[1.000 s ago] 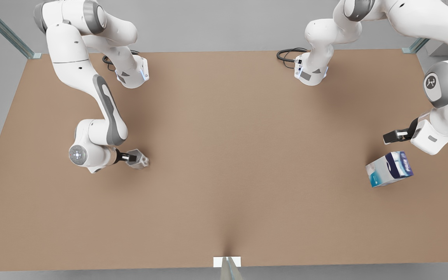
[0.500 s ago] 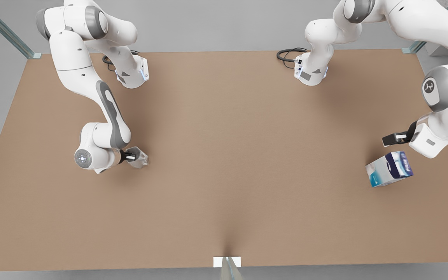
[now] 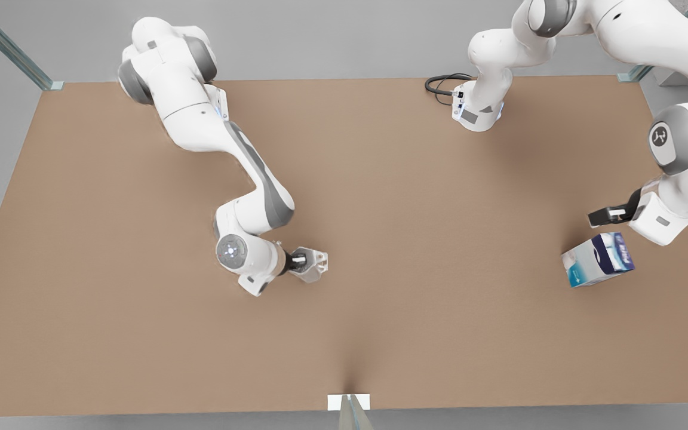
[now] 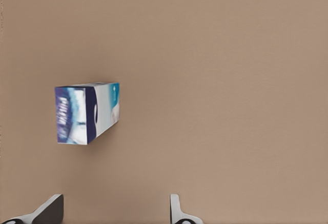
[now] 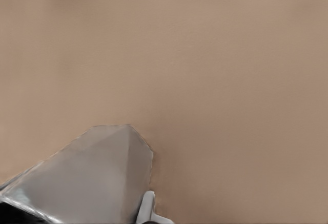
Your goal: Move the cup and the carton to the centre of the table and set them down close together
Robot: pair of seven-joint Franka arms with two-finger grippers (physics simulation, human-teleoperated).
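Cup (image 3: pixel 313 264) has travelled with the right gripper (image 3: pixel 308 263) from the front view's left side to near mid-table; other arm barely shifted, carton (image 3: pixel 598 259) not at all.

Right gripper: clamped on the cup, carrying it low over the table (image 3: pixel 380 334), just short of centre on the front view's left. Right wrist view shows the cup's faceted grey wall (image 5: pixel 87 183) with one fingertip (image 5: pixel 148 211) against it.

Left gripper (image 3: pixel 604 214): hangs just beside the carton at the front view's right edge, not touching. Fingers (image 4: pixel 48 211) spread wide, nothing between them. Carton (image 4: pixel 86 113) seen ahead in the left wrist view.

Carton stands skewed to the table edges, well apart from the cup.

Handling, judged: carton likely light, thin-walled card, which would dent under a hard squeeze. Best taken across the two broad flat faces, mid-height, after turning the wrist to match its skew. Cup looks rigid but angular; facets may let it twist in a two-finger pinch, so set it down gently.
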